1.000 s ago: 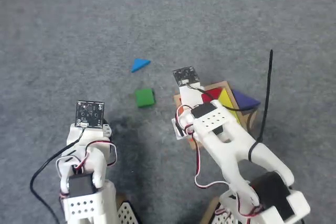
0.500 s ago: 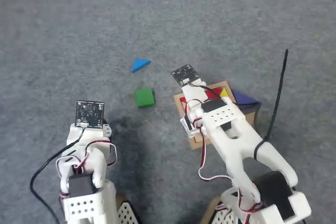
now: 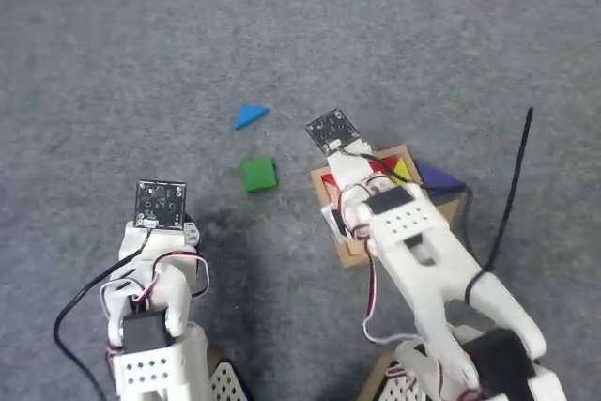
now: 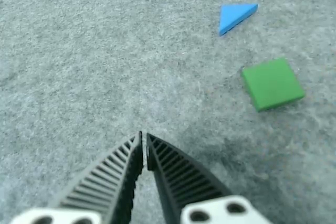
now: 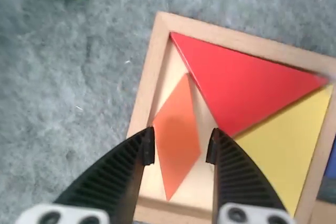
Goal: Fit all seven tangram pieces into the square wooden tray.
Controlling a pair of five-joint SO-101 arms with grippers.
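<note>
The orange parallelogram (image 5: 176,135) lay flat in the wooden tray (image 5: 143,98), beside the red triangle (image 5: 247,87) — the right gripper (image 5: 180,146) straddled it, fingers parted wider than the piece. The left gripper (image 4: 143,140) hung over the carpet (image 4: 79,51) — fingers pressed together, holding nothing.

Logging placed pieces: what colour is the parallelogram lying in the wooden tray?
Orange. The parallelogram shows best in the right wrist view.
</note>
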